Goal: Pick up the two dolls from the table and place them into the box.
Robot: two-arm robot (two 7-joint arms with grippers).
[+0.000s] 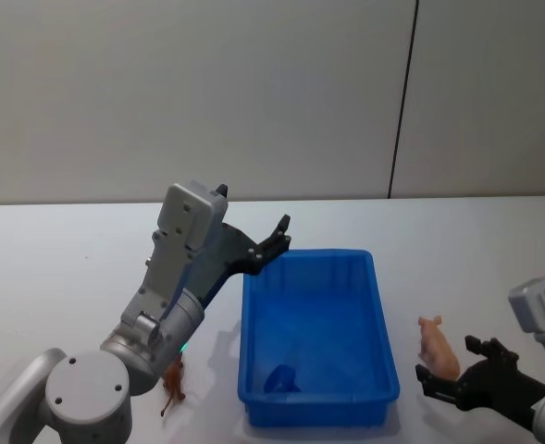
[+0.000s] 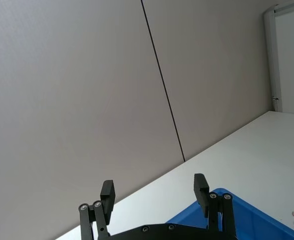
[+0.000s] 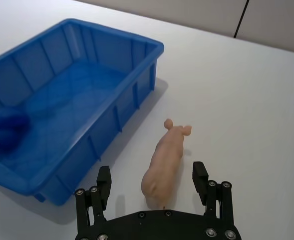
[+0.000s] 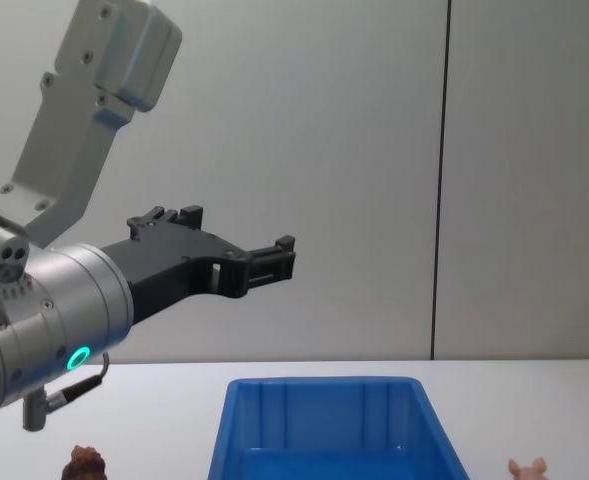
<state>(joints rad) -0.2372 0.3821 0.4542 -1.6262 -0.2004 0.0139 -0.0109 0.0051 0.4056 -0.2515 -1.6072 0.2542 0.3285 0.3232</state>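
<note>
The blue box (image 1: 381, 326) stands in the middle of the table. A bright blue doll (image 1: 279, 379) lies inside it in the near left corner, also seen as a blue lump (image 3: 7, 131) in the right wrist view. On the table to the left of the box stands the dark brown doll (image 1: 172, 385), low in the chest view too (image 4: 84, 463). My left gripper (image 1: 281, 233) hangs open and empty above the box's far left corner. My right gripper (image 3: 151, 176) is open low over the table, its fingers on either side of a pink pig figure (image 3: 164, 162).
The pink pig (image 1: 436, 347) lies on the table right of the box (image 3: 156, 47). A pale wall with a dark vertical seam stands behind the table. White tabletop stretches to the left and far side of the box.
</note>
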